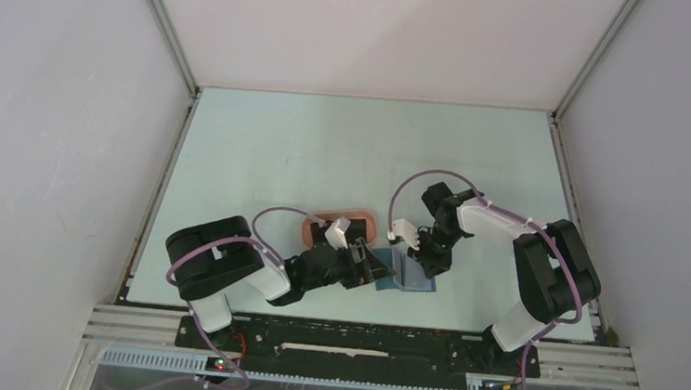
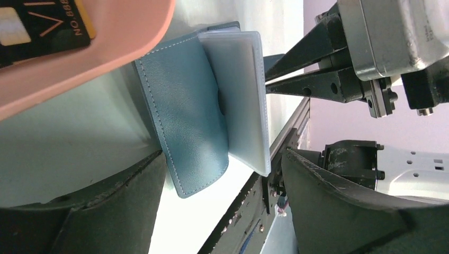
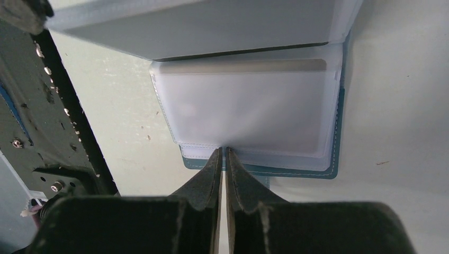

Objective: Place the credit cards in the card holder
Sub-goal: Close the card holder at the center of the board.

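The blue card holder [image 2: 185,116] lay open near the front edge of the pale table [image 1: 327,147], between the two arms, with its clear sleeve [image 3: 249,111] fanned up from the leather cover. The right gripper [image 3: 223,153] had its jaws drawn almost together, nipping the near edge of that sleeve. The left gripper [image 2: 222,156] hung low just beside the holder with its jaws spread wide, holding nothing, the folded cover sitting in the gap between them. Close behind the holder sat the pink tray [image 2: 106,53], and in it a black credit card [image 2: 37,26] with gold lettering lay flat. I could not tell whether any card was already in the sleeves.
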You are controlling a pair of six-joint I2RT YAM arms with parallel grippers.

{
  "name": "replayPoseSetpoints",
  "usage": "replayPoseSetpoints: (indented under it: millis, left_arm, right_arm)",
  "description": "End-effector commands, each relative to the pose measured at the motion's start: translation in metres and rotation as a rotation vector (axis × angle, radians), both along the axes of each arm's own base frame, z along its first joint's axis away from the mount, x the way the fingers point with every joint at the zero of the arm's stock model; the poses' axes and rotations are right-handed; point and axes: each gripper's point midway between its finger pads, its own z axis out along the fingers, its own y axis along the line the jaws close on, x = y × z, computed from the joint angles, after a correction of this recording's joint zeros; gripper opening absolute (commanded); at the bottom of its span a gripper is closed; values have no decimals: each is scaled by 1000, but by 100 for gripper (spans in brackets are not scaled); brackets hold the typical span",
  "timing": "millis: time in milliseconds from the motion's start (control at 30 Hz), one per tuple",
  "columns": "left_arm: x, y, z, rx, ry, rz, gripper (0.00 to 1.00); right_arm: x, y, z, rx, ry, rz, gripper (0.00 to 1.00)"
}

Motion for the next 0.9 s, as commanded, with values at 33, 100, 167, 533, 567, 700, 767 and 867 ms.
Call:
replayPoseSetpoints:
  millis: [33, 100, 167, 533, 567, 700, 767, 867]
  left_arm:
    - [-4, -12, 21, -101, -87, -72, 85]
    - [-5, -17, 25, -128, -95, -94, 85]
    - [-7, -22, 31, -160, -106, -115, 85]
    - [-15, -33, 66, -286, -195, -193, 86]
    - [-15, -33, 67, -288, -200, -196, 86]
    - [-12, -33, 64, -279, -192, -181, 85]
    - [-11, -33, 57, -267, -165, -173, 85]
    - [-8, -32, 48, -255, -128, -157, 85]
  right_arm:
    - [-3, -1, -12, -33, 16, 16, 12]
    - [-3, -1, -12, -34, 19, 14, 12]
    - [-3, -1, -12, -34, 22, 13, 11]
    - [-3, 0, -12, -36, 34, 3, 11]
    - [-4, 0, -12, -36, 35, 2, 11]
    - [-4, 0, -12, -38, 37, -3, 11]
    - [-3, 1, -11, -39, 42, -15, 11]
    - [2, 4, -7, -29, 54, -70, 12]
